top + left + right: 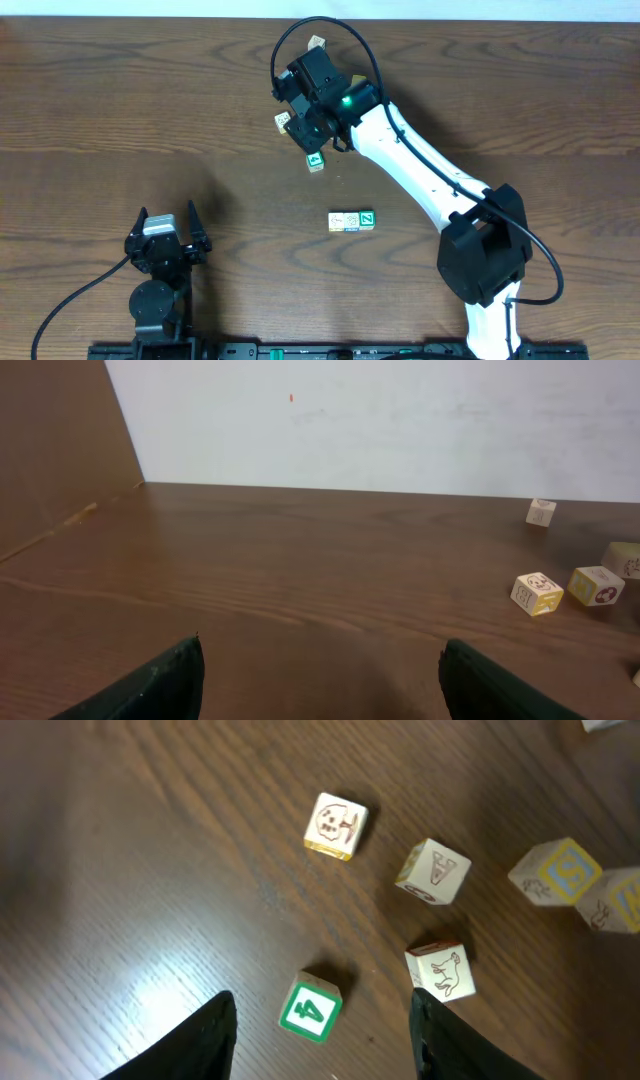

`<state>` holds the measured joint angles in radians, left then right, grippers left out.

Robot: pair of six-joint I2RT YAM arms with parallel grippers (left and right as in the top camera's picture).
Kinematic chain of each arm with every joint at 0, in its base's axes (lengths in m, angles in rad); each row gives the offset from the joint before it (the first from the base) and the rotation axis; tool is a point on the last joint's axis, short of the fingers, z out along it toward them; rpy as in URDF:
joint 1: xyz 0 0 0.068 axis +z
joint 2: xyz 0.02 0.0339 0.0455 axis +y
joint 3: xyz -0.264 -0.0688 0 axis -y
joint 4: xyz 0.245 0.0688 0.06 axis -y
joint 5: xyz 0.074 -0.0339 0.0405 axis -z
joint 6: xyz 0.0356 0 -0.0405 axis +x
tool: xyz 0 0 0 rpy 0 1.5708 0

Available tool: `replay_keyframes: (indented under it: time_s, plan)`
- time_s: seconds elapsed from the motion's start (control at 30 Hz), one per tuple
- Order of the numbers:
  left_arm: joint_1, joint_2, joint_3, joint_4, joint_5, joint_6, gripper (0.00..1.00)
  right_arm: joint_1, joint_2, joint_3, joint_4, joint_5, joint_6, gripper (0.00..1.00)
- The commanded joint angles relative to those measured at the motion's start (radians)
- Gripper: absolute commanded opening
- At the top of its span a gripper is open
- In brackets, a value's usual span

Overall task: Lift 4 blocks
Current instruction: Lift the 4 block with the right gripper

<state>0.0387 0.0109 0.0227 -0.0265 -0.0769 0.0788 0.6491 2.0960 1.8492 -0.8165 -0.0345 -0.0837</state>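
Right gripper [320,1025] foremost in wrist view: jaws parted, clamping nothing. Green "4" block [310,1010] flat on table [120,870], well below the jaws, touching neither, faces turned slightly off the jaw line. Cube, so no long axis; square up before closing. Left gripper [320,670] spread wide, empty, well apart from all blocks. Row of three blocks [352,220] nearer right arm [420,170]; assign to that arm as well.

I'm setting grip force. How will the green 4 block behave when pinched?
The green 4 block looks like rigid wood, so it probably won't deform. Its flat faces suggest it would slide, not roll, if nudged. It is small, so likely light; an off-centre pinch might twist it.
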Motion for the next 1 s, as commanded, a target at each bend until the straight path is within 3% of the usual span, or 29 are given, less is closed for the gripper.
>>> replay_keyframes:
  time_s: [0.0, 0.37, 0.57, 0.97]
  plan:
    - [0.005, -0.005, -0.019, -0.040, -0.013, -0.005, 0.75, 0.015, 0.045, -0.013, -0.003, 0.100, 0.156, 0.49]
    - [0.005, -0.005, -0.019, -0.040, -0.013, -0.005, 0.76, 0.040, 0.075, -0.013, -0.077, 0.157, 0.429, 0.46]
    - [0.005, -0.005, -0.019, -0.040, -0.013, -0.005, 0.76, 0.051, 0.102, -0.018, -0.120, 0.158, 0.429, 0.47]
    - [0.005, -0.005, -0.019, -0.040, -0.013, -0.005, 0.76, 0.052, 0.132, -0.097, -0.042, 0.157, 0.443, 0.47]
